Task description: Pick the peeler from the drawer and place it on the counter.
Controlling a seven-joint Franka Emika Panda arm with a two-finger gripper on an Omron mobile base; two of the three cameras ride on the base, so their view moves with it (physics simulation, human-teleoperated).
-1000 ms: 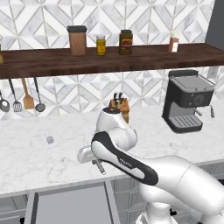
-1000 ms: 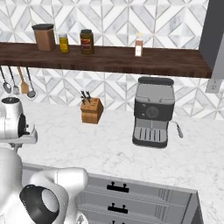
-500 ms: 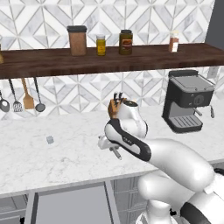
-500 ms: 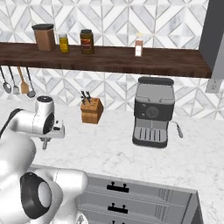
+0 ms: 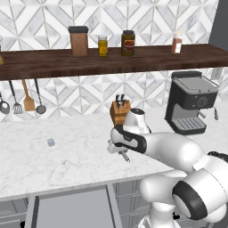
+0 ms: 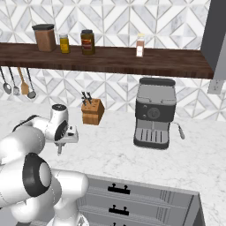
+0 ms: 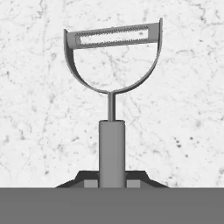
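Over the last second the arm has swung rightward from beside the drawer (image 5: 71, 209) to above the white marble worktop (image 5: 67, 156). The tool (image 7: 112, 183) pinches the peeler (image 7: 112, 87) by its handle, head hanging over marble; lowering and release remain.

The drawer (image 5: 71, 209) gets cut off by the bottom edge in the left base view. The peeler (image 7: 111, 105) handle's lower end is tucked between the hand's fingers (image 7: 89, 179), and from the base cameras the peeler shows as a small grey tool.
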